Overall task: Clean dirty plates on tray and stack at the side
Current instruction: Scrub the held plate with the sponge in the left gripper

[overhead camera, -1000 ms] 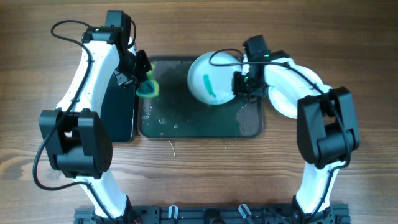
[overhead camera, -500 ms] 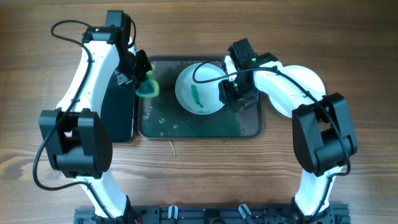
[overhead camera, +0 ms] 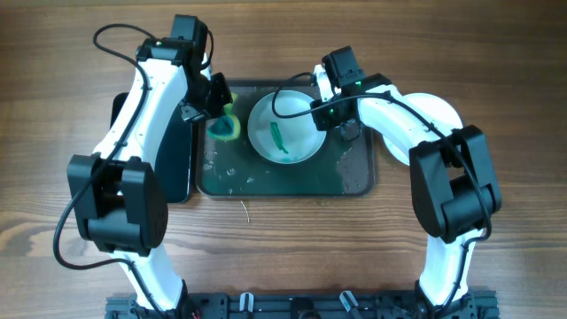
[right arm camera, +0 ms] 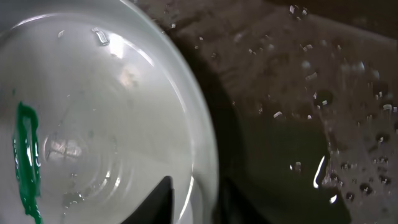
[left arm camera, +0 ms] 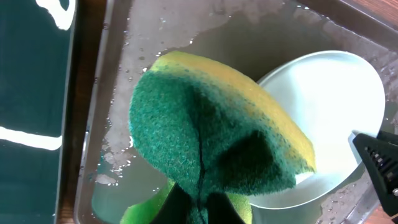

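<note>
A white plate (overhead camera: pixel 283 129) with a teal-green streak lies on the wet dark grey-green tray (overhead camera: pixel 354 173). My right gripper (overhead camera: pixel 324 113) is closing on the plate's right rim; in the right wrist view its fingers (right arm camera: pixel 193 202) straddle the rim of the plate (right arm camera: pixel 93 112). My left gripper (overhead camera: pixel 215 106) is shut on the green-yellow sponge (overhead camera: pixel 223 126), which hangs over the tray's left part just left of the plate. The left wrist view shows the sponge (left arm camera: pixel 205 143) in front of the plate (left arm camera: pixel 336 106). Other plates are on the table right of the big tray.
A narrower glossy black tray (overhead camera: pixel 173 164) lies left of the big tray, partly under my left arm. Water drops and smears cover the big tray's floor (right arm camera: pixel 298 124). Wooden table (overhead camera: pixel 283 248) surrounds both trays.
My right gripper carried the plate leftward from the tray's right end to its middle. My left gripper with the sponge shifted right, toward the plate.
</note>
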`<control>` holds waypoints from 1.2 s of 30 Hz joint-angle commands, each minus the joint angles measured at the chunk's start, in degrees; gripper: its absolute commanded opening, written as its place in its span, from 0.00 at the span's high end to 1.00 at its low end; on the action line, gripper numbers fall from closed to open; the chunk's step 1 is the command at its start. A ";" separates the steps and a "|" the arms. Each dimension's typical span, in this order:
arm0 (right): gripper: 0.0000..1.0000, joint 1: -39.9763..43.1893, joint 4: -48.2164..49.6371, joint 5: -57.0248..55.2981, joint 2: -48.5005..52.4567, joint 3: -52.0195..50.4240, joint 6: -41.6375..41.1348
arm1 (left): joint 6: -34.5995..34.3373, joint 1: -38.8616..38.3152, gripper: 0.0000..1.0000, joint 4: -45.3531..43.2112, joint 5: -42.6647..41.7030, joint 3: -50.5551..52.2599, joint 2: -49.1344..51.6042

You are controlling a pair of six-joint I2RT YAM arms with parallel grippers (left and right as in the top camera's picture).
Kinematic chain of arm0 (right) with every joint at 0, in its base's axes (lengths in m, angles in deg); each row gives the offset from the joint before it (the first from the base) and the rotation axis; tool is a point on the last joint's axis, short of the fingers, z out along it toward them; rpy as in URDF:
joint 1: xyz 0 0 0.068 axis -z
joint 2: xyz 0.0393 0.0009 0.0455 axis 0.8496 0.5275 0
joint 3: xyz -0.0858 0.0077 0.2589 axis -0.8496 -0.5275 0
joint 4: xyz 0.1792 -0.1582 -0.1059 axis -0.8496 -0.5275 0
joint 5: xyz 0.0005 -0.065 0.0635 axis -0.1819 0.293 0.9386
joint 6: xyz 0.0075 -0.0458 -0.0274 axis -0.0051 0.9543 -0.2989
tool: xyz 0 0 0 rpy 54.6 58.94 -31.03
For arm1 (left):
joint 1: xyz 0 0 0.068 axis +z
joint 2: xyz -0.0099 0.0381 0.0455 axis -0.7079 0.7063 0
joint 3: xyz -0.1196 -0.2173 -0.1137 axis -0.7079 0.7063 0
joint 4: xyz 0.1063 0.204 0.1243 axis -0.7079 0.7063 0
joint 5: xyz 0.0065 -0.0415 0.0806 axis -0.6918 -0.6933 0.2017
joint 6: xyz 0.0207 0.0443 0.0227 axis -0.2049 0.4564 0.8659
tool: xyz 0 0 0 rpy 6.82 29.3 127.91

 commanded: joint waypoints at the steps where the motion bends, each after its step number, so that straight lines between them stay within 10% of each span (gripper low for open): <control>1: 0.94 0.33 -1.97 4.04 1.03 0.87 -10.03 | -0.57 -1.03 0.96 -0.61 0.83 -0.59 0.04; 12: 0.96 0.24 -9.84 12.98 1.03 -2.67 -25.16 | -1.44 -6.58 0.96 -1.70 0.83 -0.57 1.90; 36: 0.96 1.73 2.01 23.45 1.03 -10.64 -17.62 | -12.57 -15.06 0.96 -3.56 9.92 0.31 15.89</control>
